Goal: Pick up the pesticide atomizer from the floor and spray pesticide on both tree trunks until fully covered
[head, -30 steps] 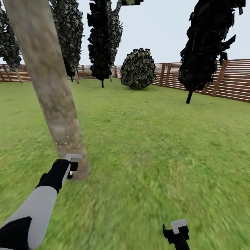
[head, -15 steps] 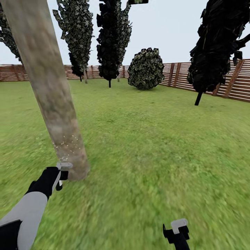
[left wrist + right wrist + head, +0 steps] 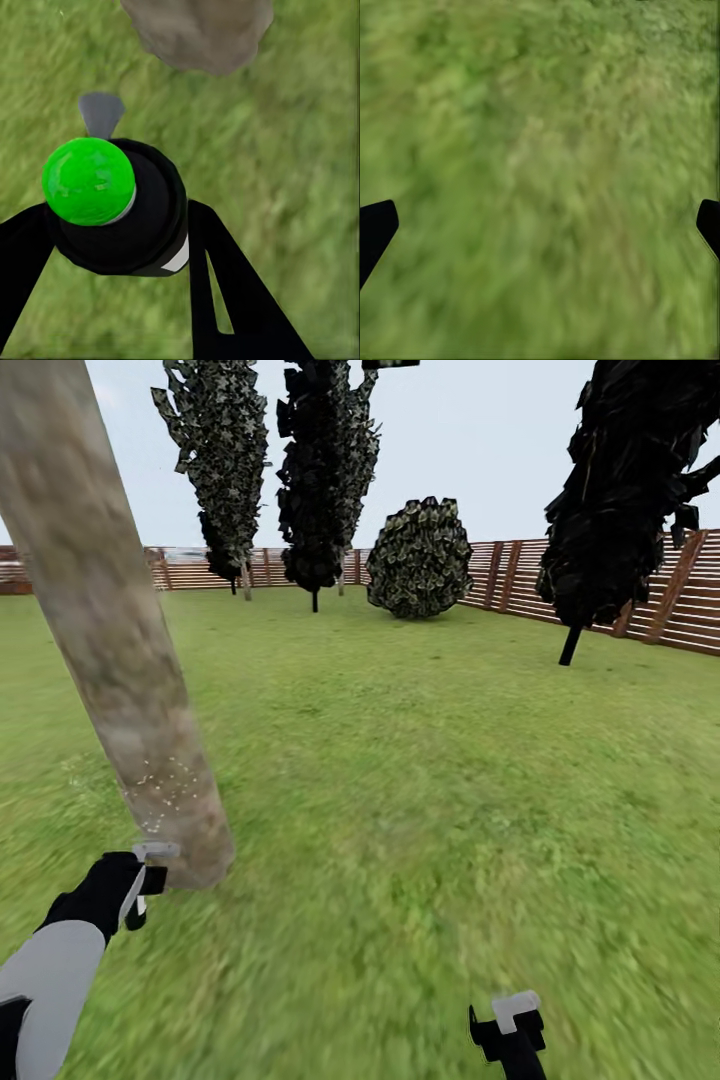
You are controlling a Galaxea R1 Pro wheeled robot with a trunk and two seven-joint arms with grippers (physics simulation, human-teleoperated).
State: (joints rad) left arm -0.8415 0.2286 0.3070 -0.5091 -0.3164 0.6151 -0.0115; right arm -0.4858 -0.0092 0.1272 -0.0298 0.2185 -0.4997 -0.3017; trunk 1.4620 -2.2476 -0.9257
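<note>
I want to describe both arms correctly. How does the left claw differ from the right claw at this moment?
The left claw is shut on the pesticide atomizer, whose top shows green; the right claw is open and holds nothing. The left claw is close to the tree trunk, where white pesticide specks show, while the right claw has grass ahead. Both have black fingers.

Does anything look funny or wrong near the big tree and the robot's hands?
Nothing looks broken or spilled. The thick grey-beige tree trunk appears tilted in the head view. Tiny white specks of pesticide dot its base, right above the left gripper, which holds the dark atomizer bottle; its top looks green here.
</note>
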